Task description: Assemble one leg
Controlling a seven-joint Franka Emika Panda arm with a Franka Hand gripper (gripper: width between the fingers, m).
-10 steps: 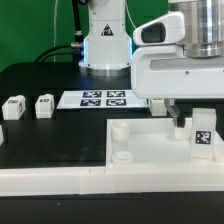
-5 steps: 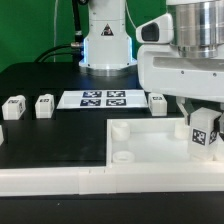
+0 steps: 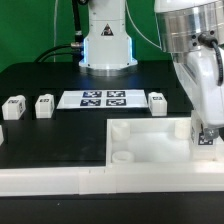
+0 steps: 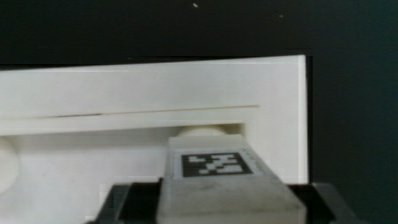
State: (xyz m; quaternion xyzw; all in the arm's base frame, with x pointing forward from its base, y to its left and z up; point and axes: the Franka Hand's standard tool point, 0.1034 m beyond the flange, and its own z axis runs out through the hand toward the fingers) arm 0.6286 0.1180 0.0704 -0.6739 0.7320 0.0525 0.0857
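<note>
My gripper is shut on a leg, a small white block with a black-and-white tag. It holds the leg low over the right side of the large white panel. In the wrist view the leg sits between my fingers, with a round corner socket of the panel just beyond its tip. Three more legs stand on the black table: two at the exterior view's left and one right of the marker board.
The marker board lies flat behind the panel. Two round sockets show on the panel's left side. A white rail runs along the table's front. The robot base stands at the back.
The arm has turned and moved down and to the exterior view's right. The held leg has turned about its upright axis at the panel's right side. The leg right of the marker board has come into view.
</note>
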